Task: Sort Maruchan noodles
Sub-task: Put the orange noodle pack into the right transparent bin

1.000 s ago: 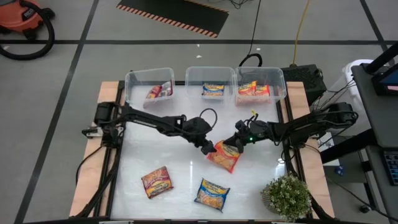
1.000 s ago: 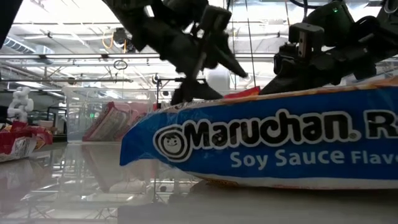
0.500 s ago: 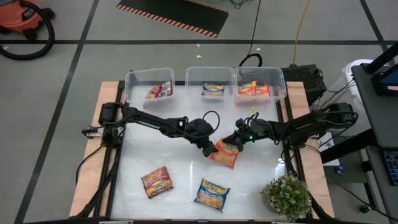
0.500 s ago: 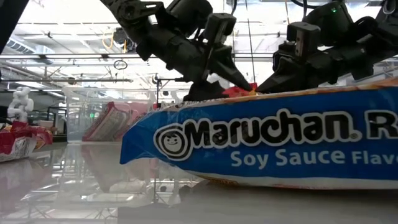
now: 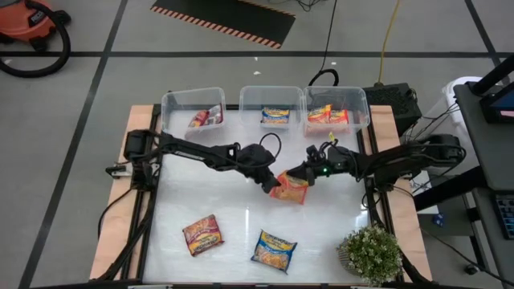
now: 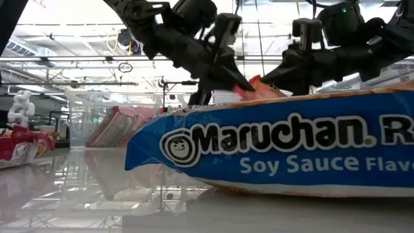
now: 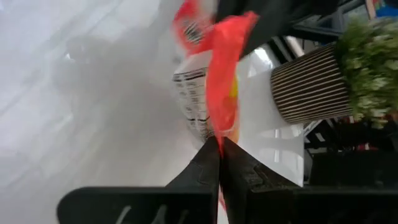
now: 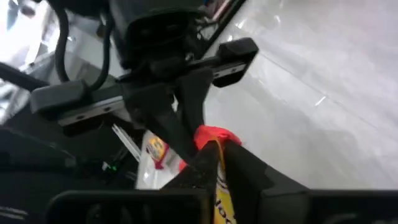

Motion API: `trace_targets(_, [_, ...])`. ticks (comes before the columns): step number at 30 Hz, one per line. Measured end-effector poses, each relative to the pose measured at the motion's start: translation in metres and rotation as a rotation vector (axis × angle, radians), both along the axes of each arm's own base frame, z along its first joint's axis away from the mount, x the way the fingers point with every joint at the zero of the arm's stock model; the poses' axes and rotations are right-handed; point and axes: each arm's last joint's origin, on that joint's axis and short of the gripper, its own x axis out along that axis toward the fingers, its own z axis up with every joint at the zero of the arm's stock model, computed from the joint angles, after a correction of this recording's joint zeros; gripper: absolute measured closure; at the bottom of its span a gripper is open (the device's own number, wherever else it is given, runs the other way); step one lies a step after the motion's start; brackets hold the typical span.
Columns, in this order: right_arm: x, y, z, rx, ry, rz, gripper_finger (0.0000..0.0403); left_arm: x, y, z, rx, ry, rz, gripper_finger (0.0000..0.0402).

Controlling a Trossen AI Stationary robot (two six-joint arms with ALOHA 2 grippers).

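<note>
An orange noodle packet (image 5: 291,189) hangs at the table's middle between my two grippers. My left gripper (image 5: 274,185) is shut on its left end and my right gripper (image 5: 301,174) is shut on its right end. A dark red packet (image 5: 202,234) and a blue packet (image 5: 274,250) lie flat near the table's front edge. The blue packet (image 6: 278,149) fills the low view and hides the orange packet's lower part. My left gripper pinches the orange packet's sealed end (image 7: 217,129) between its two fingers, slanting down from the table's left. The packet stands on edge beyond the fingertips. My right gripper pinches the packet's opposite end (image 8: 216,142) between its two fingers, slanting down from the table's right. The packet hangs between both grippers.
Three clear bins stand along the far edge: the left bin (image 5: 173,103) holds a dark red packet, the middle bin (image 5: 253,95) a blue one, the right bin (image 5: 357,100) orange ones. A potted plant (image 5: 371,253) stands at the near right corner.
My left gripper has moved in to the orange packet's left end and shut on it. Both grippers have risen slightly and gone toward the far edge. The packet, which sagged toward the table from my right gripper, now hangs higher between the two.
</note>
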Motion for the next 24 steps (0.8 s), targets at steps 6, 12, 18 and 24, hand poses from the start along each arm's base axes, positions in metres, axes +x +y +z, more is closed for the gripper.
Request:
trace_targets(6, [-0.008,-0.009,0.018,0.086,-0.077,-0.016,0.0316,-0.011,0.002,0.035,0.077,-0.100,-0.045,0.0397])
trace_targets(12, [-0.021,-0.016,0.043,0.117,-0.203,0.001,0.0256,-0.030,0.003,0.077,0.143,-0.220,-0.121,0.0398])
trace_targets(18, [-0.021,-0.023,0.084,0.085,-0.283,-0.027,0.0239,-0.053,0.017,0.110,0.157,-0.310,-0.195,0.0398])
trace_targets(24, [-0.005,-0.028,0.139,-0.083,-0.132,0.005,0.0238,-0.079,0.032,0.142,0.189,-0.438,-0.294,0.0398])
